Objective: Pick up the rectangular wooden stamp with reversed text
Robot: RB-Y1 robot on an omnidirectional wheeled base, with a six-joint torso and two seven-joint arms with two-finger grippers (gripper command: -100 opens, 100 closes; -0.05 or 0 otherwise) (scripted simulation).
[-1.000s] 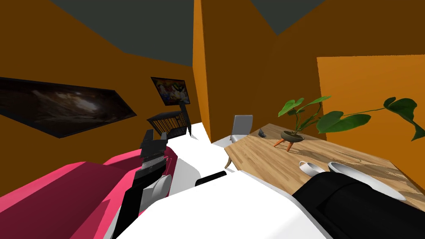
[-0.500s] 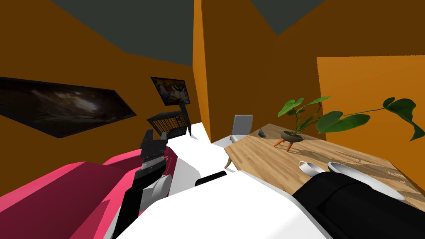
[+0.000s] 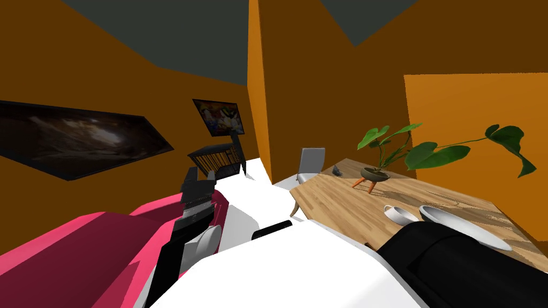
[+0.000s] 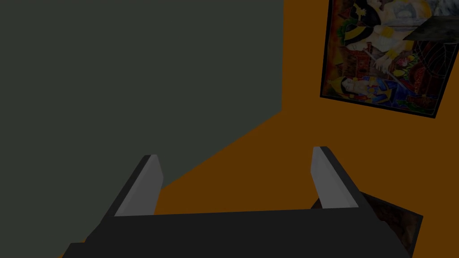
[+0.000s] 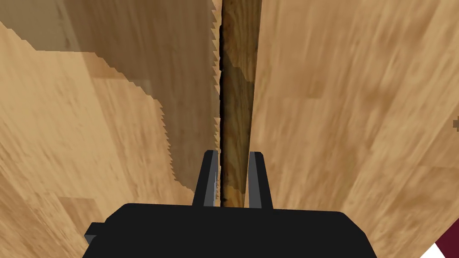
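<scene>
Pinching the thin wooden stamp (image 5: 236, 89) edge-on, the right gripper (image 5: 233, 179) sits narrow on its sides above the table (image 5: 358, 112), at 2 o'clock. Left gripper (image 4: 235, 179) hangs spread wide at 10 o'clock, beside the pink sofa's (image 3: 80, 251) edge.

Wooden table (image 3: 342, 206), pale planks. At the far corner: a small dark grey object (image 3: 337, 171), shape unclear. Near it along the far edge: a potted plant (image 3: 376, 174) on orange legs. Toward the near edge: a white cup (image 3: 398, 214), with a white plate (image 3: 455, 227) just beside it. A thin brown stamp (image 5: 235, 112) is clamped on edge in my right gripper (image 5: 232, 152) over the planks. Cannot tell if it touches them.
</scene>
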